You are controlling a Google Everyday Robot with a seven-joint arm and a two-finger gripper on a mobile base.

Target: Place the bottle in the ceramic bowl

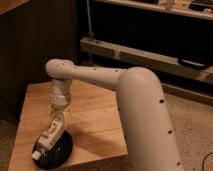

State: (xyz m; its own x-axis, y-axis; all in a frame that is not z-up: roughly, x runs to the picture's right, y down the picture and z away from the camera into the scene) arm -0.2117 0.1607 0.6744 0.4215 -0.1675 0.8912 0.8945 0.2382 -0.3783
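Note:
The black glossy ceramic bowl (64,149) sits at the front left corner of the wooden table (95,117). The whitish bottle (49,137) hangs tilted over the bowl, its small pale cap (36,156) pointing down to the front left, just above or touching the bowl's inside. My gripper (56,124) comes down from the white arm (110,82) and is shut on the bottle's upper end. The fingers are largely hidden against the bottle.
Dark wood panelling stands behind the table to the left. A low metal rail and shelving (150,55) run along the back right. Speckled floor (192,125) lies to the right of the table, past my arm's large white forearm.

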